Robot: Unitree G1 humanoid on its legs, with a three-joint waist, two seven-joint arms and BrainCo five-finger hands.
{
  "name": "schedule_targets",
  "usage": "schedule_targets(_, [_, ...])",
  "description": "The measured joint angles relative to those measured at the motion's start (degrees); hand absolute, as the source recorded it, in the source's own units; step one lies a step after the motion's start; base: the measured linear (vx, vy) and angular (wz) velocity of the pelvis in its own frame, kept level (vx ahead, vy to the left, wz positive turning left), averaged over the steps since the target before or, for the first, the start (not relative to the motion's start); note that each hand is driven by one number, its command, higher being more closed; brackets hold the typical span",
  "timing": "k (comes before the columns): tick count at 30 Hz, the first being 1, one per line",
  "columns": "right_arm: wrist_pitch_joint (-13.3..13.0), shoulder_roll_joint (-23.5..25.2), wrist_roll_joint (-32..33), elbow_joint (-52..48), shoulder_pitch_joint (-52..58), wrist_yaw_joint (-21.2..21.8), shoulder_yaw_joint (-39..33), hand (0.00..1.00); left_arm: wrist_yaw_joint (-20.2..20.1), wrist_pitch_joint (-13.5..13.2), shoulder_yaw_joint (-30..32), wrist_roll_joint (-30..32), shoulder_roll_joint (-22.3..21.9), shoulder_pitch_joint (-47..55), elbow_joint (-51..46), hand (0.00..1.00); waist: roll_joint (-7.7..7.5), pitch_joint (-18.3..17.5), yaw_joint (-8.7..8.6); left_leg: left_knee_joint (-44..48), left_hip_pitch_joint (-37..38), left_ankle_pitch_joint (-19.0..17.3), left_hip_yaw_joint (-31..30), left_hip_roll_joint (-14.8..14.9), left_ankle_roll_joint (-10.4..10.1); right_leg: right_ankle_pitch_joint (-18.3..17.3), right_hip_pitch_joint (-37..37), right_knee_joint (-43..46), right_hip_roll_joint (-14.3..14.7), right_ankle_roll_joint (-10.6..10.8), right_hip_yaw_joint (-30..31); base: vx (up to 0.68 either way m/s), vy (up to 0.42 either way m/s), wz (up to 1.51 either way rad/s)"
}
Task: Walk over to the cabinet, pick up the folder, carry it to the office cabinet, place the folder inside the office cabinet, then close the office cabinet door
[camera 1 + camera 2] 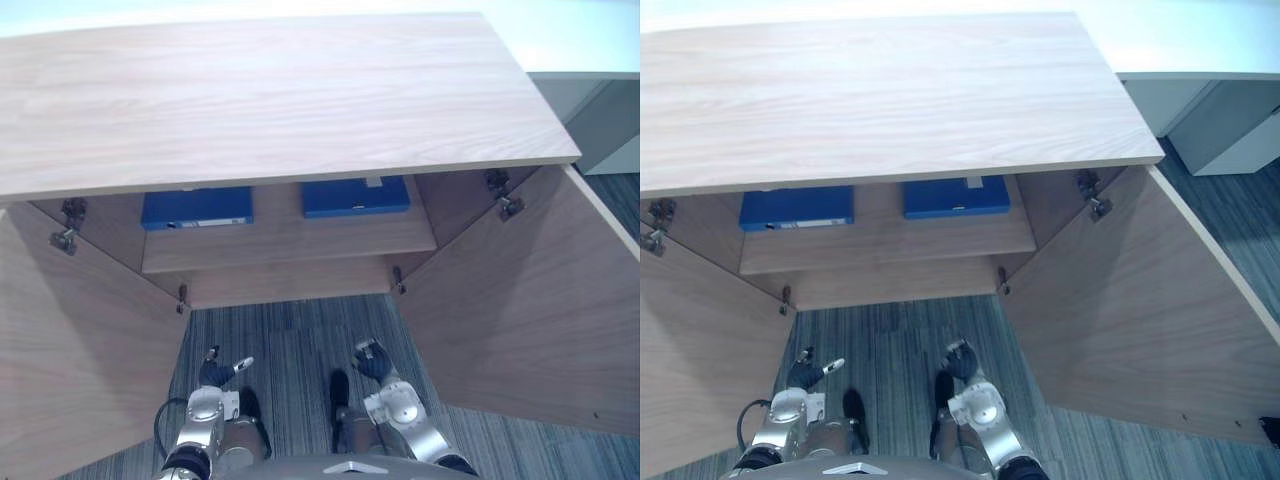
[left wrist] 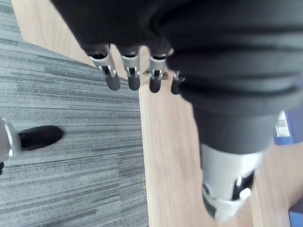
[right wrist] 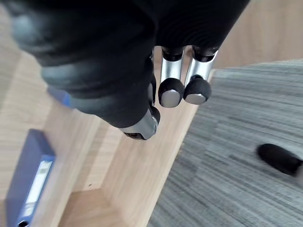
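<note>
Two blue folders lie flat on the shelf [image 1: 290,242] inside the wooden cabinet [image 1: 270,100], one on the left [image 1: 197,208] and one on the right [image 1: 355,196]. Both cabinet doors stand wide open, the left door [image 1: 70,340] and the right door [image 1: 520,300]. My left hand [image 1: 213,372] hangs low over the carpet in front of the opening, its fingers [image 2: 113,78] relaxed and holding nothing. My right hand [image 1: 372,362] hangs beside it, fingers [image 3: 171,90] loose and empty. A blue folder [image 3: 31,184] shows on the shelf past the right hand.
Grey striped carpet [image 1: 290,345] covers the floor between the two open doors. A grey cabinet [image 1: 600,120] stands at the back right, beyond the wooden one. The open doors flank me on both sides.
</note>
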Motion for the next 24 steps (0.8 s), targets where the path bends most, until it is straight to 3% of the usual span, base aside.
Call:
schedule_targets(7, [2.33,1.34,-1.07,13.11,1.69,-0.58,-8.26,0.00,-1.08,0.37,-1.74,2.42,0.23,3.34,4.61,0.00,-0.34,-3.84,-0.30,-3.64,5.01,0.08,-0.37,-2.40,-0.10,1.24,4.68,-4.39,-1.10,1.16,0.87,-0.01,0.022,-0.05])
schedule_targets(17, [4.11,3.11,3.94,15.59,2.47,-1.37,-16.02,0.00,-2.13,1.40,-2.10,3.32,0.86,4.17,7.31,0.00,-1.03,-6.16,-0.98,-7.97,9.63,0.15,-1.99,-4.91,0.00,0.81,6.33,-4.65,-2.02,1.58,3.43,-0.03,0.023,-0.13])
schedule_targets(24, [4.13,3.87,7.70,13.28,4.70,-2.66,-21.96,0.00,-2.12,1.69,-2.36,3.36,1.52,4.45,8.07,0.00,-0.96,-6.28,-1.97,-7.87,11.64,-1.24,1.62,-5.22,0.82,1.02,6.50,-4.29,-1.65,2.35,7.12,0.03,0.018,-0.25])
